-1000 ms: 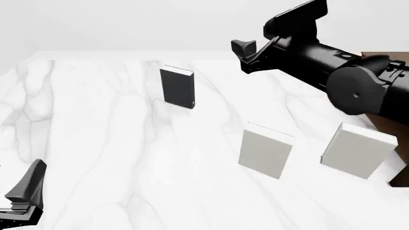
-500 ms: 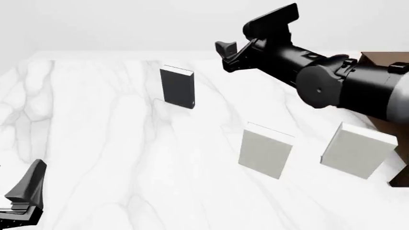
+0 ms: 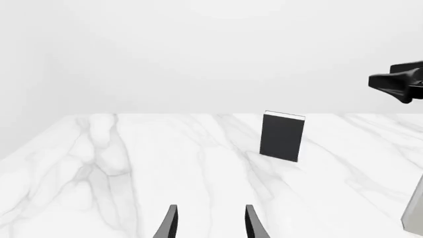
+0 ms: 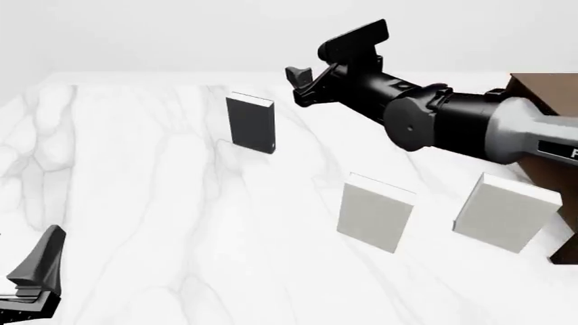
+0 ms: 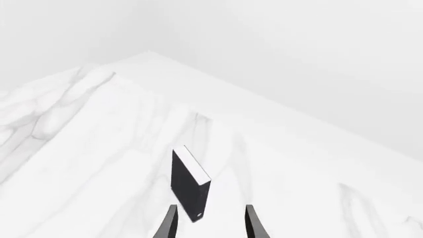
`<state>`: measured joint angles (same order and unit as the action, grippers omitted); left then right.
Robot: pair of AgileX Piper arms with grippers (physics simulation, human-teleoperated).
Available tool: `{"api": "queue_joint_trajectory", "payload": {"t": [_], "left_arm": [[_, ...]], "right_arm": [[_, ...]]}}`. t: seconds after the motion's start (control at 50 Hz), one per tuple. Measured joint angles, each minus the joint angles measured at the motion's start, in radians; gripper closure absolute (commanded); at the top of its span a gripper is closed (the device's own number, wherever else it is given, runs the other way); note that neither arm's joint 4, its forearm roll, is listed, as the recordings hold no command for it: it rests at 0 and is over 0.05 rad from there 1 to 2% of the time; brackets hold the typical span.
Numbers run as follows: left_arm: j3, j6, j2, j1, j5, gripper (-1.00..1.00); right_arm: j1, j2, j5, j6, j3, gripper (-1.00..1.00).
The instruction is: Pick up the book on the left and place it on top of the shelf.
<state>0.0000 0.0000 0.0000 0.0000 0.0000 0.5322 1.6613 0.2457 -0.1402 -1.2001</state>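
Note:
The book (image 4: 250,124) is thin, with a black cover and white page edges, and stands upright on the white marble table at the far left-centre. It also shows in the left wrist view (image 3: 283,136) and the right wrist view (image 5: 188,188). My right gripper (image 4: 300,88) is open and empty, in the air just right of the book and slightly above it; its fingers (image 5: 170,222) point left, toward the book. My left gripper (image 4: 36,271) is open and empty, low at the near left. The dark brown shelf (image 4: 542,84) stands at the right edge, mostly hidden by my right arm.
Two light grey books stand upright on the near right of the table, one in the middle (image 4: 375,213) and one closer to the shelf (image 4: 504,212). The right gripper (image 3: 396,84) shows at the edge of the left wrist view.
My right arm has reached further left and forward, bringing its gripper close to the black book. The left arm and all books have not moved.

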Motion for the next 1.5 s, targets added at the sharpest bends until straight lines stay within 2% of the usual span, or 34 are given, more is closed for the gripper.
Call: {"api": "queue_joint_trajectory", "payload": {"t": [0.78,1.5], "left_arm": [[0.000,0.000,0.000,0.000,0.000,-1.00],[0.000,0.000,0.000,0.000,0.000,-1.00]], "right_arm": [[0.016,0.170,0.065,0.043,-0.088,-1.00],[0.006,0.355,0.056,0.052,-0.254,-1.00]]}}
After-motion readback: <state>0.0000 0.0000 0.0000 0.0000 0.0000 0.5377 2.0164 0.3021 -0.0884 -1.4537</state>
